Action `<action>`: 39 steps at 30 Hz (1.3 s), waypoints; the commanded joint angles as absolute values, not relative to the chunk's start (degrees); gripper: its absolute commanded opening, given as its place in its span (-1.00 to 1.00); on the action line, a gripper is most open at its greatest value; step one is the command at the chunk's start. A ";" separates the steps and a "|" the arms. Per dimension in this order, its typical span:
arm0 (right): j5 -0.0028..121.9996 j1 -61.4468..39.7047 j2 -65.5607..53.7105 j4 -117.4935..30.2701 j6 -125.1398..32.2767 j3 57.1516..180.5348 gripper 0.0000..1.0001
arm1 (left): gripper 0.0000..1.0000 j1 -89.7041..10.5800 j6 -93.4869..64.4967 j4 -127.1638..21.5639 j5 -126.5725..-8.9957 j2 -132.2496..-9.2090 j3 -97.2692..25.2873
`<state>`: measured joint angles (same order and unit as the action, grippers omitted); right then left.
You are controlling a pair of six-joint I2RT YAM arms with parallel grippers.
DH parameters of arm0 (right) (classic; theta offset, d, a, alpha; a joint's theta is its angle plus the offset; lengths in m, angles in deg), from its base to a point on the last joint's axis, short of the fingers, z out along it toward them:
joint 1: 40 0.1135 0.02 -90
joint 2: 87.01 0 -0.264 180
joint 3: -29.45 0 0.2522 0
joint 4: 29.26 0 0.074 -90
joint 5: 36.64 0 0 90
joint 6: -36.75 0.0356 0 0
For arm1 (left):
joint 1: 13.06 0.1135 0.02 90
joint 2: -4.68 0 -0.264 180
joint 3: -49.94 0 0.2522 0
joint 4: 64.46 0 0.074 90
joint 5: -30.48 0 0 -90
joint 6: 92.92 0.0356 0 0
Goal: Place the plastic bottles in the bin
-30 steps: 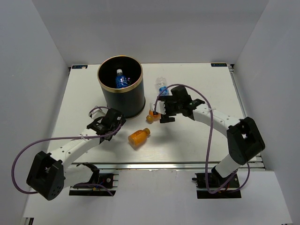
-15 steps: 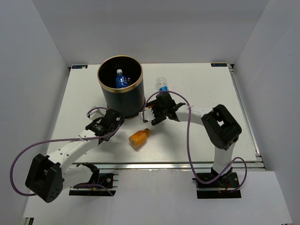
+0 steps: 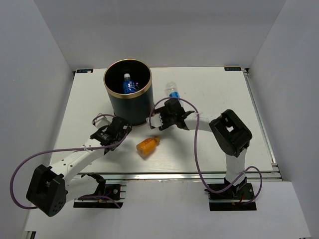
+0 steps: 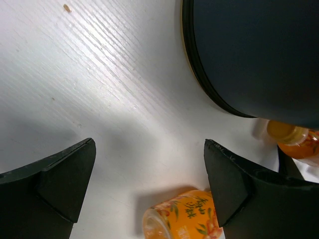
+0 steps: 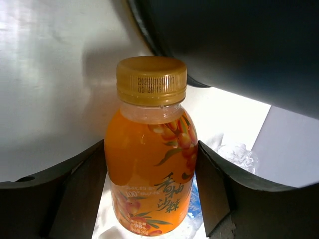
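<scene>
The left arm (image 3: 75, 158) and right arm (image 3: 236, 168) are both built of white tubular links joined by bulky black joint housings (image 3: 47, 186). A thin purple cable (image 3: 194, 149) loops loosely alongside each arm. Each arm stands on a black base plate (image 3: 224, 196). The fingers (image 4: 60, 184) are matte black, thick and wedge-shaped, with flat faceted faces.

On my white table (image 3: 219, 89) I record: the bin (image 3: 130, 107) standing, one lying orange bottle (image 3: 148, 145), one clear bottle (image 3: 172, 89) beside the bin.
</scene>
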<state>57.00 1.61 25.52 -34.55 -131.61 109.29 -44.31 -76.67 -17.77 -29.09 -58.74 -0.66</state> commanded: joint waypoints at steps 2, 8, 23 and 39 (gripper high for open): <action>61.95 3.15 16.02 -33.44 -128.84 105.18 -0.44 | 0.96 -44.53 -69.73 -17.65 -25.87 -57.64 -2.84; 70.21 3.33 -2.34 -31.50 -117.27 98.85 -0.71 | 0.96 -44.44 -65.58 -14.67 -22.35 -54.84 -5.13; 68.75 3.24 6.84 -19.79 -69.26 135.07 -0.36 | 0.96 -44.44 -60.75 -17.82 -26.03 -46.39 -1.62; 69.35 3.16 18.39 -35.71 -62.92 154.50 0.79 | 0.96 -44.70 -41.78 -35.30 -55.64 -47.79 2.25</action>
